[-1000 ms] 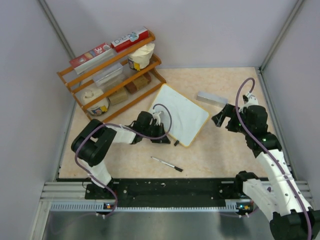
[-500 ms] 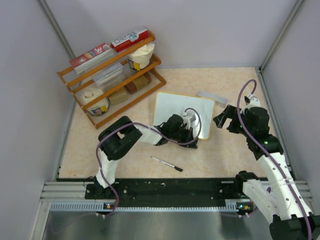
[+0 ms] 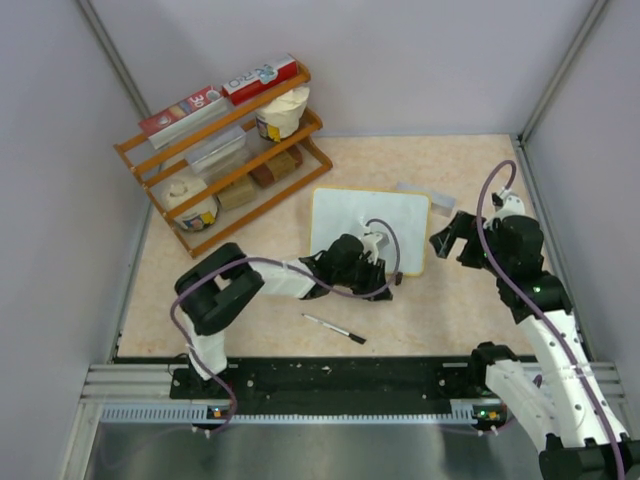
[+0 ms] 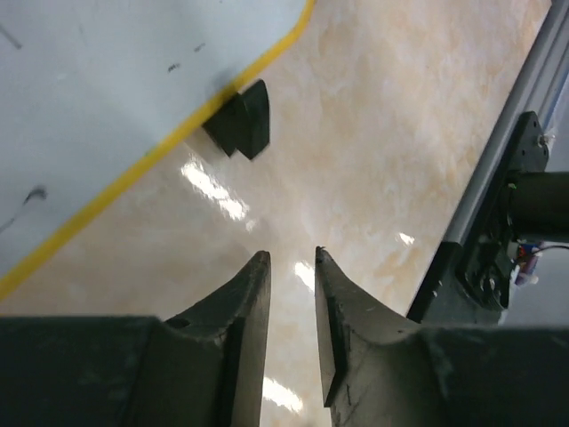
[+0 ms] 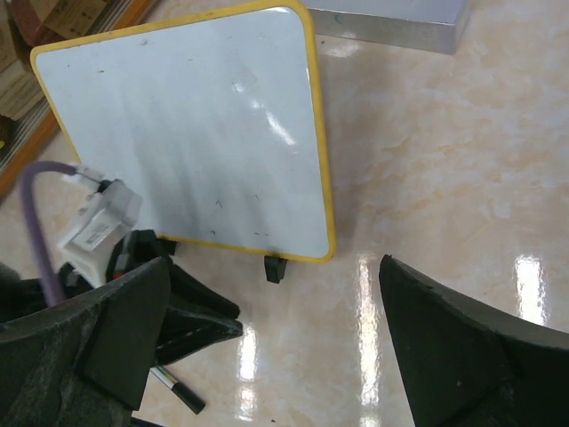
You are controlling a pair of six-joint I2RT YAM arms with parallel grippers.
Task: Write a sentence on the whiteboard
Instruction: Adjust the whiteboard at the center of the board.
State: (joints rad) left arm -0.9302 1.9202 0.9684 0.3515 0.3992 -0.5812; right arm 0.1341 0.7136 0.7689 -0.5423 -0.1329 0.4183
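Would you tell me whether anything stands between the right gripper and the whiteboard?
Nothing visible does: only bare table lies between the right gripper and the whiteboard; the left gripper sits at its near edge.

blocked: left claw point(image 4: 292, 260) at whiteboard point(image 3: 350, 210) near edge | free: table point(image 3: 462, 292) right of board

Glossy, smooth whiteboard point(image 5: 187, 133); shiny, polished stone-look tabletop point(image 5: 444, 196).

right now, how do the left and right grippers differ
The left gripper has its jaws only a narrow gap apart; the right gripper has them spread wide. The left gripper is at the near edge of the whiteboard; the right gripper is off the board's right side. Both are empty.
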